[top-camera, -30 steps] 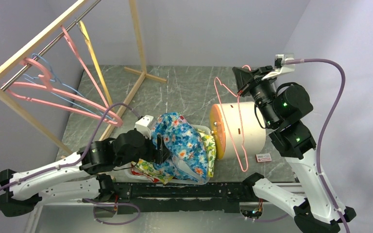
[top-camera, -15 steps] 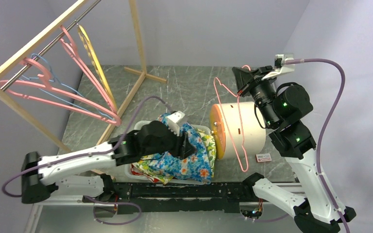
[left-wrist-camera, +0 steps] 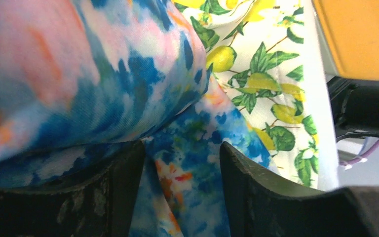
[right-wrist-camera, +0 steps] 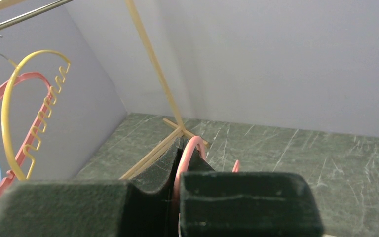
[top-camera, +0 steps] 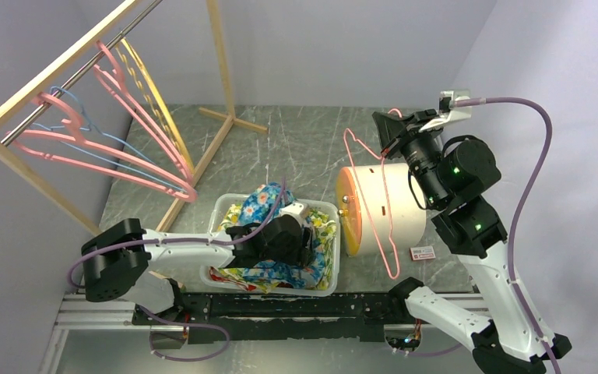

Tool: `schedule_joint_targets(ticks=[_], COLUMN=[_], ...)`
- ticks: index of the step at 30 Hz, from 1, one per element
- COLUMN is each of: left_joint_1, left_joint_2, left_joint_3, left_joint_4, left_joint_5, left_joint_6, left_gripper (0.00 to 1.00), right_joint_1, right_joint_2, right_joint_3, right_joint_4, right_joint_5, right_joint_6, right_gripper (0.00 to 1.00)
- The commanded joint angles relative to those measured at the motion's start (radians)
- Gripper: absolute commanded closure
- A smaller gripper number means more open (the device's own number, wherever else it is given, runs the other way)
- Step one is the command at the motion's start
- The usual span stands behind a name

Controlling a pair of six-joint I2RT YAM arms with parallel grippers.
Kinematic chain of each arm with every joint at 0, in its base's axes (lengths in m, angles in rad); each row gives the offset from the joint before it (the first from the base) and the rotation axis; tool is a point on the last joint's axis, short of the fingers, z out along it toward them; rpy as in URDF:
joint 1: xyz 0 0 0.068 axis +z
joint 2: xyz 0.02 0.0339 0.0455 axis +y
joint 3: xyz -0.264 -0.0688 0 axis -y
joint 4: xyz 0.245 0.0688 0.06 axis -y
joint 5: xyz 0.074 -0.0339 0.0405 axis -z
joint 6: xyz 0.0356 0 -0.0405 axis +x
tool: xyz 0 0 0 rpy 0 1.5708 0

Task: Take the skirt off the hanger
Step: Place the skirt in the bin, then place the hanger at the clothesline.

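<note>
Two grippers are engaging: the right gripper [right-wrist-camera: 175, 170] is clamping the pink hanger [right-wrist-camera: 192, 140] aloft; the left gripper [left-wrist-camera: 181, 150], jaws apart, is pressing into the skirt [left-wrist-camera: 79, 74] inside the bin [top-camera: 335, 257].

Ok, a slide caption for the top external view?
Left gripper rests in the blue floral skirt inside the white bin; right gripper holds the bare pink hanger up by the white drum.

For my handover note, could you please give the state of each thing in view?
skirt, unhung, bunched in bin.
pink hanger, bare, held aloft.
left gripper, open, down on skirt.
right gripper, shut on pink hanger.
bin, full of clothes.
</note>
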Motion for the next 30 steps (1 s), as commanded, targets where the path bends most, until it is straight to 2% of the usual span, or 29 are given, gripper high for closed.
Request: schedule_joint_targets(ticks=[1,8,13,17,21,25,28,30], left_joint_1=[0.004,-0.022,-0.067,-0.101,-0.108,-0.110,-0.110,-0.111], left_joint_2=[0.012,-0.129,-0.186,-0.258,-0.340,-0.393,-0.390,-0.390], left_joint_3=[-0.042,0.122,0.279,0.327,0.344,0.381,0.438,0.466], left_joint_4=[-0.085,-0.164,-0.187,-0.179,-0.128,-0.138,-0.211,-0.247], left_joint_5=[-0.015,-0.050,-0.011,0.004,0.003,-0.024,-0.059,-0.086], left_joint_6=[-0.043,0.078,0.219,0.282,0.308,0.397,0.476,0.505], left_gripper=[0.33,0.28,0.22,0.22,0.25,0.27,0.30,0.33], right_joint_1=[-0.003,-0.004,-0.003,-0.004,-0.003,-0.003,-0.003,-0.004], right_joint_2=[-0.015,0.014,0.040,0.067,0.113,0.182,0.253,0.290], right_joint_3=[-0.016,0.001,0.018,0.036,0.055,0.091,0.150,0.173], right_joint_4=[0.008,-0.006,-0.033,-0.052,-0.045,-0.058,-0.088,-0.112], right_joint_5=[-0.005,-0.044,-0.079,-0.151,-0.349,-0.544,-0.749,-0.832], right_joint_6=[-0.008,-0.001,-0.002,0.011,0.031,0.068,0.104,0.123], right_gripper=[1.00,1.00,1.00,1.00,1.00,1.00,1.00,1.00])
